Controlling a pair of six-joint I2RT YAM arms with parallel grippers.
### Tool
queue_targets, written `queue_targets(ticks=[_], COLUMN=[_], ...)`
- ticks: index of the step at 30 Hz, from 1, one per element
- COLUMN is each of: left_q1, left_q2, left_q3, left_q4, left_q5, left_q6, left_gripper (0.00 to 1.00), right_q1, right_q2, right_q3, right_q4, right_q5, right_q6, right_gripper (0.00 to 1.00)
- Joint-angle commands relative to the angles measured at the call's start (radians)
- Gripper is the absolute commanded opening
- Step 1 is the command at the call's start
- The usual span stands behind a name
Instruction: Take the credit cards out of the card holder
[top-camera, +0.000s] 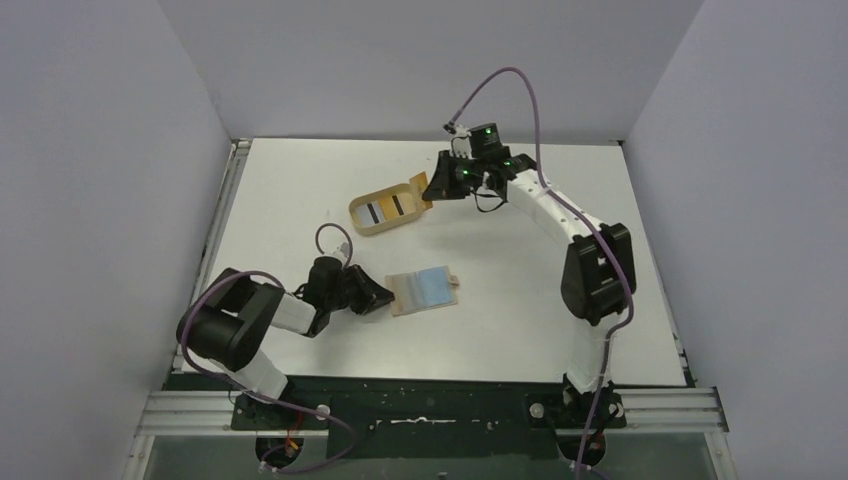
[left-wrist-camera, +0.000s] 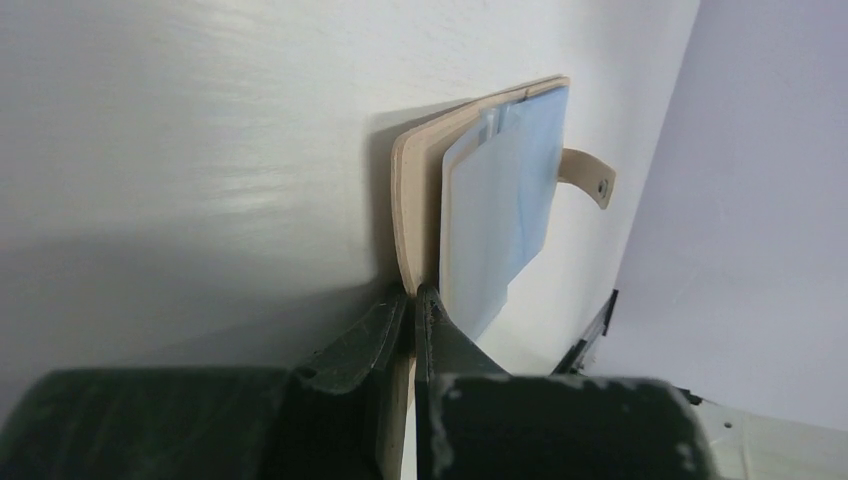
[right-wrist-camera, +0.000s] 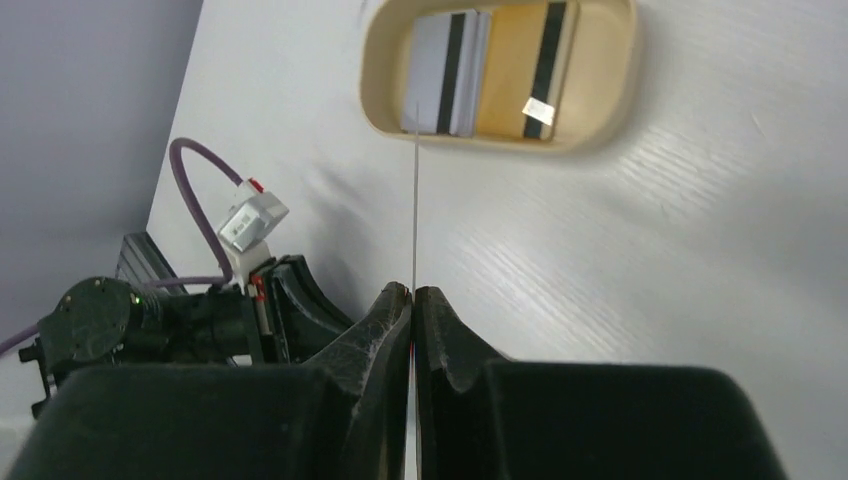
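- The card holder (left-wrist-camera: 412, 200) lies open near the middle of the worktop (top-camera: 300, 180), somewhat toward the near edge, with its snap tab (left-wrist-camera: 590, 177) pointing to the right edge.
- A blue card (top-camera: 425, 285) sits in it, under a clear sleeve.
- The left gripper (top-camera: 380, 297) has its jaws closed on the holder's left tan flap.
- A tan oval tray (top-camera: 362, 222) stands toward the far edge, left of centre.
- Two striped cards lie in the tray, a pale grey card (right-wrist-camera: 440, 70) and a gold card (right-wrist-camera: 520, 70).
- The right gripper (top-camera: 437, 187) is at the tray's right end, its jaws pinched on a thin orange-brown card (top-camera: 424, 186).
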Motion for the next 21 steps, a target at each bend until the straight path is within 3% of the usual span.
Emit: queue_targets(ticks=[1, 10, 21], left_q1=[0.018, 0.029, 0.042], left_q2=[-0.121, -0.328, -0.186], left_q3=[-0.013, 0.060, 0.086], left_q4=[-0.204, -0.547, -0.461], left_q5=[-0.131, -0.232, -0.145], left_q6=[0.097, 0.230, 0.232], left_gripper=[0.00, 0.00, 0.00], right_q1=[0.056, 0.083, 0.083], right_q2=[0.155, 0.450, 0.627], right_q3=[0.254, 0.672, 0.833], right_q4=[-0.085, -0.214, -0.229], right_q5=[0.013, 0.043, 0.047], right_q6=[-0.032, -0.046, -0.025], right_gripper=[0.00, 0.00, 0.00])
